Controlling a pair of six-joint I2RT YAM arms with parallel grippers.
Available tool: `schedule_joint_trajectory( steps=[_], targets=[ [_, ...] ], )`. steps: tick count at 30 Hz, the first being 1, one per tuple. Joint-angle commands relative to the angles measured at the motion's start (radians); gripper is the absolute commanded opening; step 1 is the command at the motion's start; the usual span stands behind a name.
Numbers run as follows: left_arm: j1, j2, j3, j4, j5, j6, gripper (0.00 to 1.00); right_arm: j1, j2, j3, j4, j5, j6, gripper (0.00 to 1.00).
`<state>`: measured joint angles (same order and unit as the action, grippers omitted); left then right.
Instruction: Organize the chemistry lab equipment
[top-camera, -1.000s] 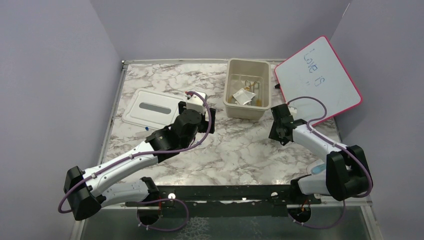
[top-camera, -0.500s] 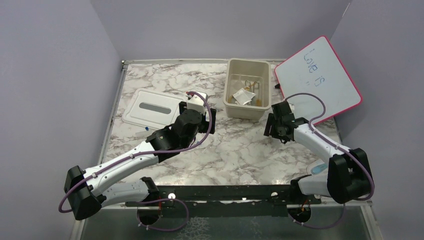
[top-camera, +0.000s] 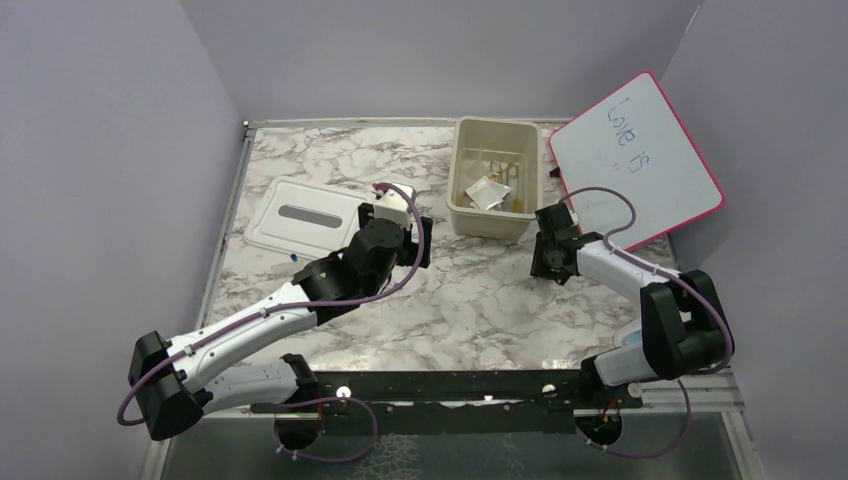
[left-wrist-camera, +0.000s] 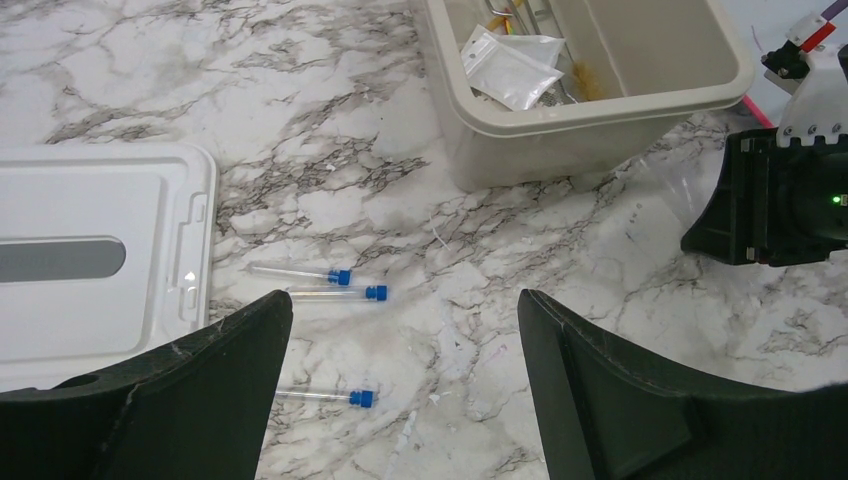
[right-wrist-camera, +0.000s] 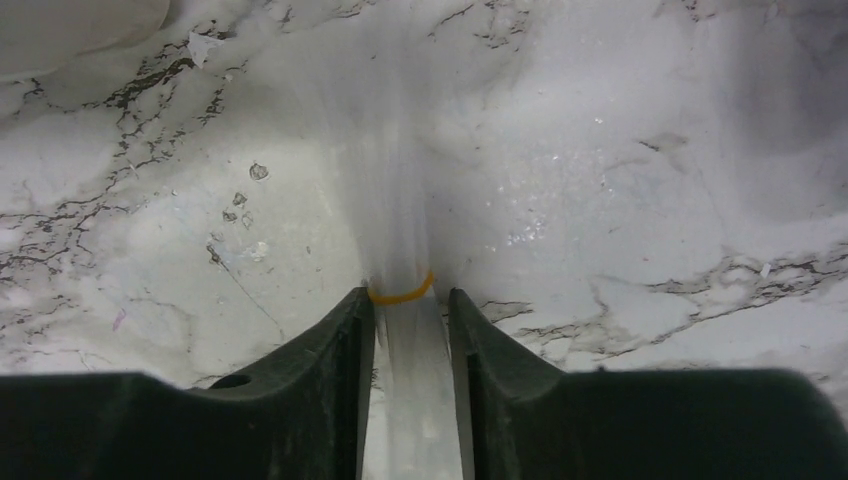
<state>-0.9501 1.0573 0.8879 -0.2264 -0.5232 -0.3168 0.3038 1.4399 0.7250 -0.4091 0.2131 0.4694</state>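
Three thin blue-capped clear tubes (left-wrist-camera: 335, 292) lie on the marble beside the white lid. My left gripper (left-wrist-camera: 405, 300) is open and empty above them; in the top view (top-camera: 420, 240) it partly hides them. My right gripper (right-wrist-camera: 410, 296) is shut on a clear plastic packet (right-wrist-camera: 400, 200) banded with a yellow elastic, low over the table just in front of the tub's right corner (top-camera: 553, 258). The packet's clear film shows beside the right gripper in the left wrist view (left-wrist-camera: 680, 185). More packets (left-wrist-camera: 510, 70) and amber pieces lie in the beige tub (top-camera: 455, 170).
The white lid (top-camera: 300, 215) lies flat left of the left gripper. The pink-framed whiteboard (top-camera: 640, 160) leans at the back right, close behind the right arm. The tub's near wall (left-wrist-camera: 560, 150) stands between the two grippers.
My right gripper has moved only slightly, still holding the packet. The left arm has not moved.
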Motion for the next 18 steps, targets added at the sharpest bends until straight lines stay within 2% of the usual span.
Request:
schedule_joint_trajectory(
  steps=[1, 4, 6, 14, 18],
  targets=[
    [0.003, 0.005, -0.005, 0.016, 0.016, -0.003, 0.86, -0.002, 0.001, -0.001, -0.002, -0.033, 0.002, 0.32],
    [0.004, 0.0, -0.007, 0.016, 0.01, -0.004, 0.86, -0.002, -0.018, -0.004, -0.02, -0.026, 0.011, 0.23],
    [0.004, 0.0, -0.008, 0.021, 0.01, -0.004, 0.86, -0.002, -0.049, 0.0, -0.036, -0.011, 0.024, 0.21],
    [0.004, -0.012, -0.007, 0.021, 0.014, -0.007, 0.86, -0.002, -0.26, 0.073, -0.11, 0.072, 0.068, 0.19],
    [0.005, -0.02, -0.006, 0.021, 0.011, -0.005, 0.86, -0.002, -0.339, 0.142, -0.093, 0.06, 0.05, 0.19]
  ],
)
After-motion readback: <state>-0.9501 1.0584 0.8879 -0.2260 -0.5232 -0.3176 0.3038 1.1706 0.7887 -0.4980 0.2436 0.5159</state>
